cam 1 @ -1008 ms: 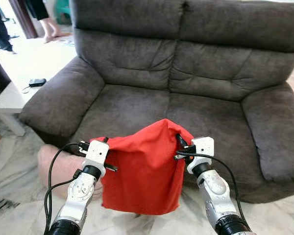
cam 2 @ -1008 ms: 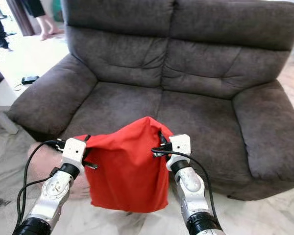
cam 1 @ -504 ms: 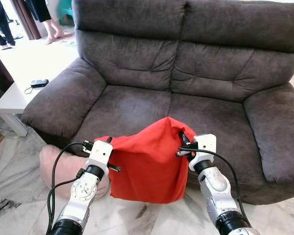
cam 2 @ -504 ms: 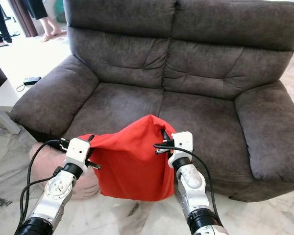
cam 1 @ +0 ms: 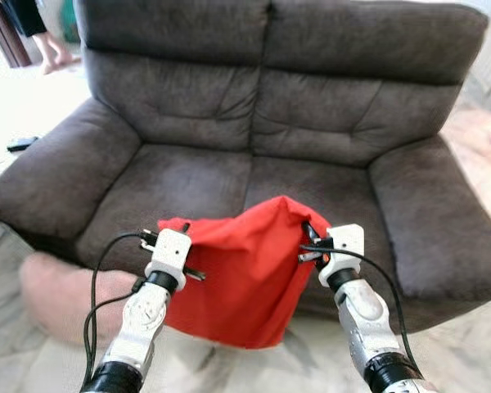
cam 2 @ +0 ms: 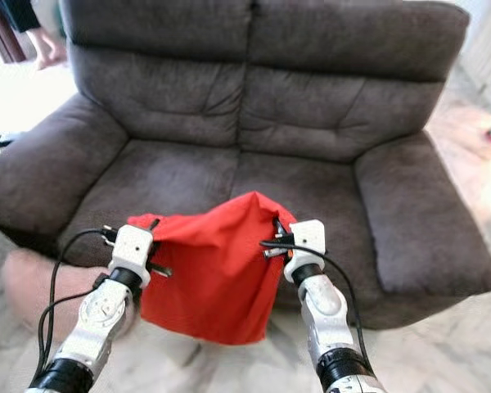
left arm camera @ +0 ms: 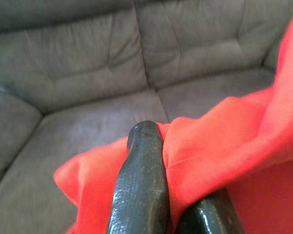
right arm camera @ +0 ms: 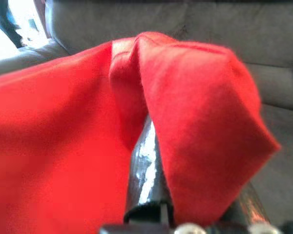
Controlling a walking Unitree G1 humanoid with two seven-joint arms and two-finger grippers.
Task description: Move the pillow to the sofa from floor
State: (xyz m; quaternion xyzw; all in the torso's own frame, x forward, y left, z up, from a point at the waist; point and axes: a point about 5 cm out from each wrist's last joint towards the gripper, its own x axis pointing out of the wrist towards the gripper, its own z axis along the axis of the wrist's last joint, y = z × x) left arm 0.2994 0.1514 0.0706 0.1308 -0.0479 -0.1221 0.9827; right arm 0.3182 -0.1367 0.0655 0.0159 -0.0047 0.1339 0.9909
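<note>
A: So, where is the red pillow (cam 1: 244,278) right now?

B: Hanging between the two arms, in front of the dark brown sofa (cam 1: 254,147), with its lower edge off the floor and its top about level with the seat front. The left gripper (cam 1: 159,242) is clamped on the pillow's left top corner; in the left wrist view its black fingers (left arm camera: 140,195) pinch a fold of red cloth. The right gripper (cam 1: 310,236) is closed on the other top corner, with fabric draped over its finger (right arm camera: 145,170).

A: What could go wrong?

B: I'd judge the grips thin: each holds only a pinch of cover, so a quick swing forward might pull a corner free. The sagging bottom could also catch on the seat's front edge if it isn't lifted enough.

A: Anything else nearby?

B: A pink cushion (cam 1: 65,299) lies on the floor beside the left arm.

A: And compared with a second ago?

B: The pillow hangs at about the same height, and the head camera has turned, so the sofa sits further left in view.
</note>
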